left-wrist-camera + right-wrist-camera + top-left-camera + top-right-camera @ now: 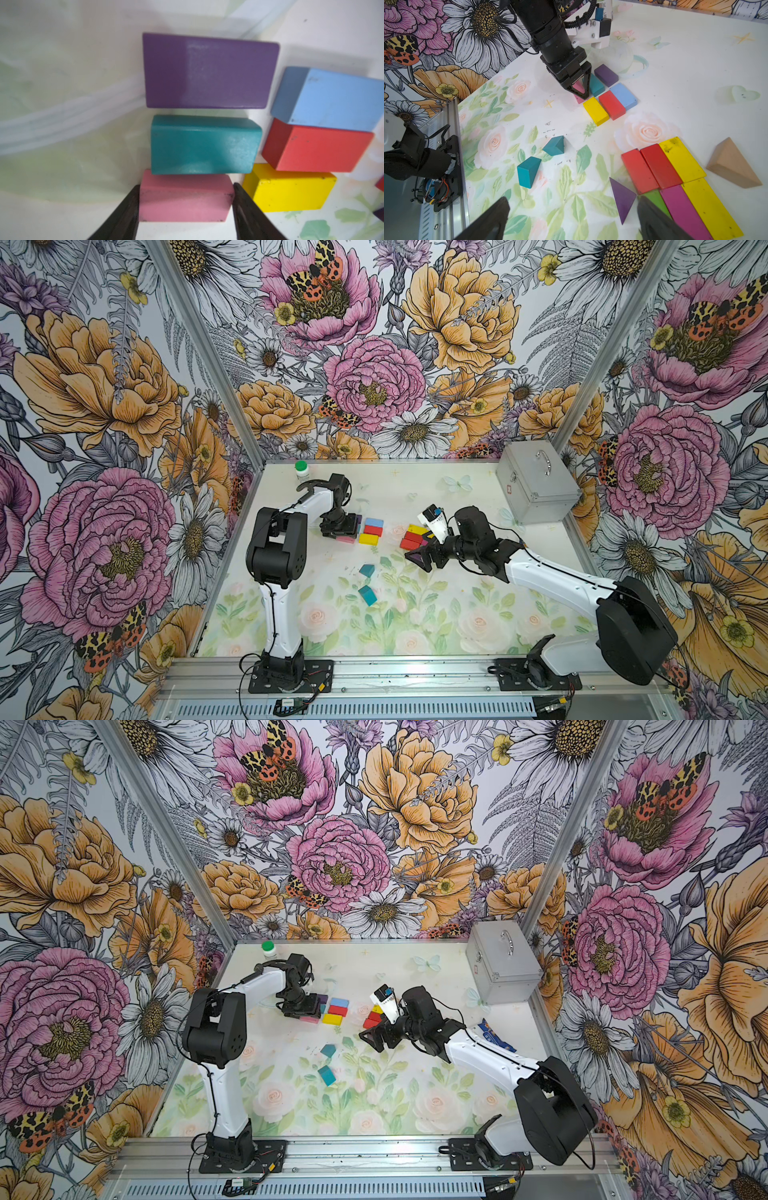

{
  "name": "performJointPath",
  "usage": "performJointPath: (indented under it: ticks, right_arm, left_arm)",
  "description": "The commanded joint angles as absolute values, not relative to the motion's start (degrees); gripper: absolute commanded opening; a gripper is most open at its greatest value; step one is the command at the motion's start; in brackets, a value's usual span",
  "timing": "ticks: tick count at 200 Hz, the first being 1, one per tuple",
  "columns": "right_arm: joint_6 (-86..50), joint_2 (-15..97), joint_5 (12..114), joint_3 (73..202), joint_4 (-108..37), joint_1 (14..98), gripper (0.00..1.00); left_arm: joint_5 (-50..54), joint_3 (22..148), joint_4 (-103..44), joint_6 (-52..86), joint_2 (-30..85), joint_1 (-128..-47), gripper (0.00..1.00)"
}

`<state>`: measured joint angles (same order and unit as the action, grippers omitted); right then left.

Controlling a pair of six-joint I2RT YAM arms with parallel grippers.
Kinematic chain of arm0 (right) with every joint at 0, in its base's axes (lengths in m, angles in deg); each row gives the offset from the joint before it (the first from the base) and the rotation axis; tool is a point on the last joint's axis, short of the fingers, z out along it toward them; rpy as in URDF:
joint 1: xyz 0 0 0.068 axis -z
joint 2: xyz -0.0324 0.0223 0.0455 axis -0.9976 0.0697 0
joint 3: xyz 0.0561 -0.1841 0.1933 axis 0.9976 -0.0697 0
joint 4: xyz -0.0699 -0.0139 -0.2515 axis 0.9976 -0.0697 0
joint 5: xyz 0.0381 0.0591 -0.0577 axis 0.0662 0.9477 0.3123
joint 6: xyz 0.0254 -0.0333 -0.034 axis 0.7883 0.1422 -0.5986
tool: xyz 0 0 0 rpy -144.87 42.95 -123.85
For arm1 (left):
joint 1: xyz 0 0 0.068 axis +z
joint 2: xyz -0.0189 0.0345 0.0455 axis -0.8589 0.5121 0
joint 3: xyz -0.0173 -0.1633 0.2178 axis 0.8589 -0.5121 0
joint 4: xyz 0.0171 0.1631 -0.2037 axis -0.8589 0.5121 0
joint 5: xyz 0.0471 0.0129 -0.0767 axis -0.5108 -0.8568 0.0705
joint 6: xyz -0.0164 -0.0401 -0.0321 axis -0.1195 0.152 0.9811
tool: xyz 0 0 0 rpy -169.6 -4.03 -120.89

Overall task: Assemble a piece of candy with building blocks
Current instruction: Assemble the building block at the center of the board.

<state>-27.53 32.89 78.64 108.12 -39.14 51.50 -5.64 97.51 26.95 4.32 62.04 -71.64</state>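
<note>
My left gripper (186,187) is shut on a pink block (185,199), one finger on each short end, down at the table. The pink block lies beside a teal brick (203,145) and a purple brick (209,70). Light blue (336,99), red (324,149) and yellow (291,191) bricks form the neighbouring row. My right gripper (573,200) hovers open and holds nothing, beside a purple triangle (623,197) and a flat cluster of red (638,168), yellow (681,158), green (656,201) and magenta (683,209) bricks. Two teal triangles (554,145) lie loose mid-table.
A tan triangle (731,166) lies beyond the cluster. A silver case (536,485) stands at the back right and a green-capped white bottle (302,470) at the back left. A blue snack packet (492,1033) lies behind my right arm. An aluminium rail (374,672) borders the front.
</note>
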Motion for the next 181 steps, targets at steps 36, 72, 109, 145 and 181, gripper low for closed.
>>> performJointPath:
  ticks: [36, 72, 109, 145, 181]
  right_arm:
    - [-28.4, 33.9, 79.7, 109.9, -38.4, 52.2, 0.97]
    - [-28.3, 33.8, 79.9, 109.7, -38.2, 52.3, 0.97]
    - [-28.3, 33.3, 79.8, 109.5, -38.1, 52.4, 0.97]
    - [-28.3, 33.3, 79.9, 109.4, -38.0, 52.5, 0.97]
    - [-28.2, 33.5, 80.2, 109.3, -37.8, 52.5, 0.97]
  left_arm:
    - [-7.4, 97.9, 26.4, 3.2, 63.5, -72.9, 0.60]
    - [-7.1, 98.4, 26.4, 3.8, 63.2, -73.0, 0.66]
    - [-6.0, 99.1, 26.5, 4.5, 63.1, -72.8, 0.70]
    - [-5.6, 99.6, 26.4, 5.4, 63.0, -72.8, 0.73]
    - [-4.8, 99.4, 26.4, 6.7, 61.0, -72.4, 0.75]
